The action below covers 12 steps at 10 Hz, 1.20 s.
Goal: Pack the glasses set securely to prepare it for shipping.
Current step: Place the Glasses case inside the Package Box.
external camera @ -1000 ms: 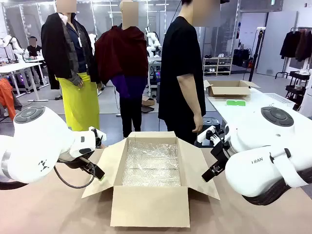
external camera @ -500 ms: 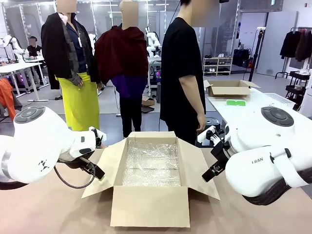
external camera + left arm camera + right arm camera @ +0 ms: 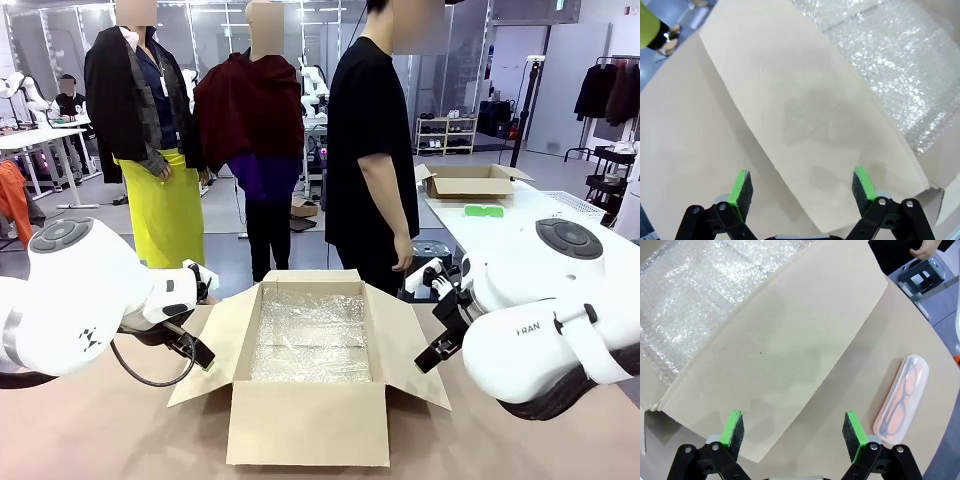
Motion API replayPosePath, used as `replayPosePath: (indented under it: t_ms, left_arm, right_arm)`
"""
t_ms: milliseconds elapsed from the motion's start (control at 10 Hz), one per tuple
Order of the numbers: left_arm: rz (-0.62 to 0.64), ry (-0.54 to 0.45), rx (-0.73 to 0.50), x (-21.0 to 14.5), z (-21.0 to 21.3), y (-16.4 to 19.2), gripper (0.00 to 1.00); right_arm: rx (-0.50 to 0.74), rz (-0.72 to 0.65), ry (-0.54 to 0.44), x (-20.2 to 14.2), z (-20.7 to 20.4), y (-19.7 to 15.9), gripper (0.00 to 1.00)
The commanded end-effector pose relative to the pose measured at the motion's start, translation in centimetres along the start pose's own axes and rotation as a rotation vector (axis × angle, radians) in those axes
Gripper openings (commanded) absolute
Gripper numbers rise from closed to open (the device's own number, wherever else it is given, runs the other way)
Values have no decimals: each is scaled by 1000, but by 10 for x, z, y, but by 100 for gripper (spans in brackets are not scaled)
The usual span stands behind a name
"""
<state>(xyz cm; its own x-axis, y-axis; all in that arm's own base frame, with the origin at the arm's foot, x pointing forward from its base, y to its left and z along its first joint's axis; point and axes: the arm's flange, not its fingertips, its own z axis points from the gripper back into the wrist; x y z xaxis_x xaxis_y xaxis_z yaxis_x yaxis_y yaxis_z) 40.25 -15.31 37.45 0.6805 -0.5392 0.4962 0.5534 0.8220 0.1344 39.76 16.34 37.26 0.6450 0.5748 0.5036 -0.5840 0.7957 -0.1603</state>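
Front view: an open cardboard box [image 3: 307,425] lined with bubble wrap [image 3: 310,335] stands mid-table [image 3: 90,430]; a person [image 3: 370,150] stands at the far edge. Left wrist view: the left gripper [image 3: 801,186], fingers apart and empty, hangs above the box's left flap [image 3: 805,110]. Right wrist view: the right gripper [image 3: 793,427], fingers apart and empty, hangs above the right flap [image 3: 780,355]. The pink glasses case [image 3: 902,397], glasses inside, lies beside that flap near the table edge, not touching it.
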Motion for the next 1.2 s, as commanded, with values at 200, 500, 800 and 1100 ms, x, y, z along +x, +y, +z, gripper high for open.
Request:
replayPosePath:
  t_ms: [200,500,800,1100]
  left_arm:
    - [-163,3,-224,-17,81,-8,100]
    - [-336,-93,-338,-44,143,-14,100]
    - [-460,-266,-386,-81,194,-17,100]
    - [-463,-256,-341,-14,225,5,100]
  right_arm:
    - [-49,-115,52,14,8,-50,100]
    - [-87,-218,99,18,6,-92,100]
    - [-49,-289,195,22,-15,-141,100]
    - [-44,-367,282,23,-35,-171,100]
